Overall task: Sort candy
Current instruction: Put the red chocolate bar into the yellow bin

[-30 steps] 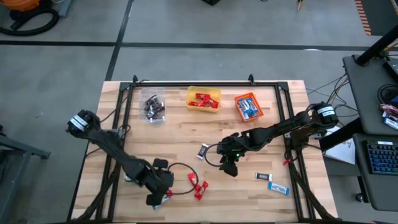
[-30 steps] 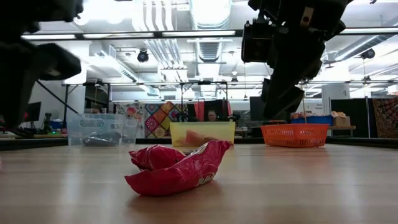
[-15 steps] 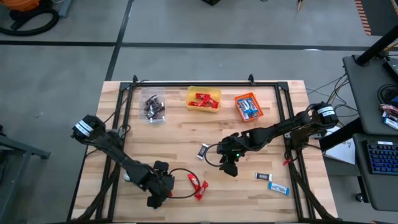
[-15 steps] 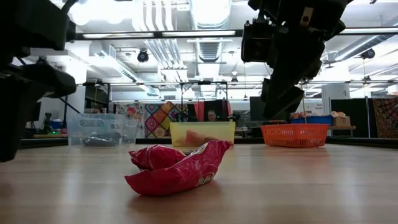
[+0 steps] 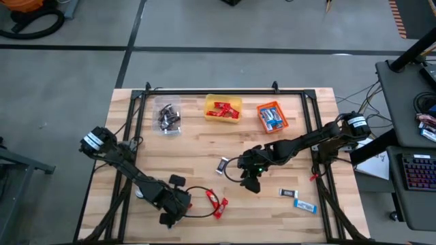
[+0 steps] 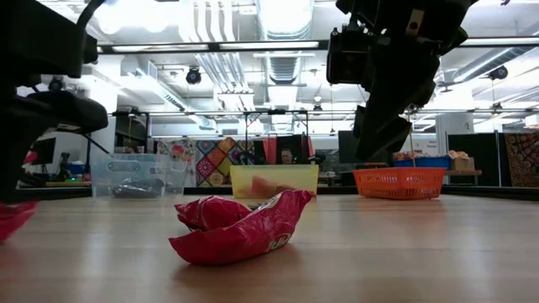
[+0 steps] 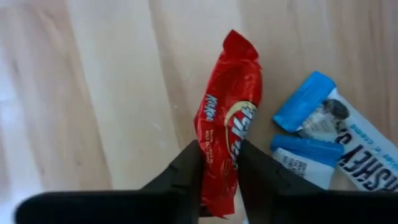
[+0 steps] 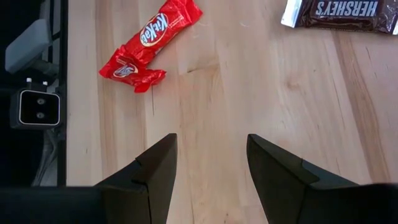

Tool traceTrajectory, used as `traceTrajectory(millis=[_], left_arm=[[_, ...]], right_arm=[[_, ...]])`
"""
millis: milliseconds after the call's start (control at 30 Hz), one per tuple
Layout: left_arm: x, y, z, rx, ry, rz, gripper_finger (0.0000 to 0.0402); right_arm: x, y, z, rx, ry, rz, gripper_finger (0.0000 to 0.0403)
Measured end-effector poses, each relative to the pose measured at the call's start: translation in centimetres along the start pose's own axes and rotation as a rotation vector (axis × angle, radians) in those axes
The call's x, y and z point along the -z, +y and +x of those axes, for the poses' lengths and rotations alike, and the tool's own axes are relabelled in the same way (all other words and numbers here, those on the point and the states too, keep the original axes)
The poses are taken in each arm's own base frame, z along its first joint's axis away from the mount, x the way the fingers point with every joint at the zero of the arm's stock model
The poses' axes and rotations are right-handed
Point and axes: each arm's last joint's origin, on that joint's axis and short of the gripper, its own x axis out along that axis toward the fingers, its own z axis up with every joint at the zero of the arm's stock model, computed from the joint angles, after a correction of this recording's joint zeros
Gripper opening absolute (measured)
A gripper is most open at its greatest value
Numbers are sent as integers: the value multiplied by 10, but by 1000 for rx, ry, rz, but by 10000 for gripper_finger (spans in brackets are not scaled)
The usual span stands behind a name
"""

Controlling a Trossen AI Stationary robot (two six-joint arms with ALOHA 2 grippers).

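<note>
I had the left gripper (image 7: 219, 177) down at the near left part of the table (image 5: 204, 146), its fingers clamped on a red bar (image 7: 227, 127), with two blue-and-white bars (image 7: 323, 146) lying just beside it. From overhead the left gripper (image 5: 170, 216) hid that bar, so I relied on the wrist camera there. A pair of red bars (image 5: 216, 203) lay just to its right, touching each other. The right gripper (image 5: 251, 182) hung over the middle of the table with its fingers spread and nothing between them, near a dark brown bar (image 5: 223, 165); two more bars (image 5: 297, 198) lay near the right front edge. Along the far side stood a clear bin (image 5: 167, 119) of what looked like dark bars, a yellow bin (image 5: 223, 109) of red ones and an orange basket (image 5: 272, 116) of blue ones.
</note>
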Motion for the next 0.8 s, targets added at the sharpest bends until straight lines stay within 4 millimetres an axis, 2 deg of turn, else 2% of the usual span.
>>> traceTrajectory(millis=[200,333,567,800], left_arm=[[-4,6,-4,-110,-84,-13,23],[-13,14,-9,-216,-192,-49,24],[-39,35,-16,-272,-369,-9,25],[-52,58,-16,-345,-396,68,26]], right_arm=[[-2,1,0,34,-43,-28,182],[-7,2,2,82,-129,-88,182],[-23,14,11,6,-328,-274,182],[-31,16,18,-2,-449,-321,182]])
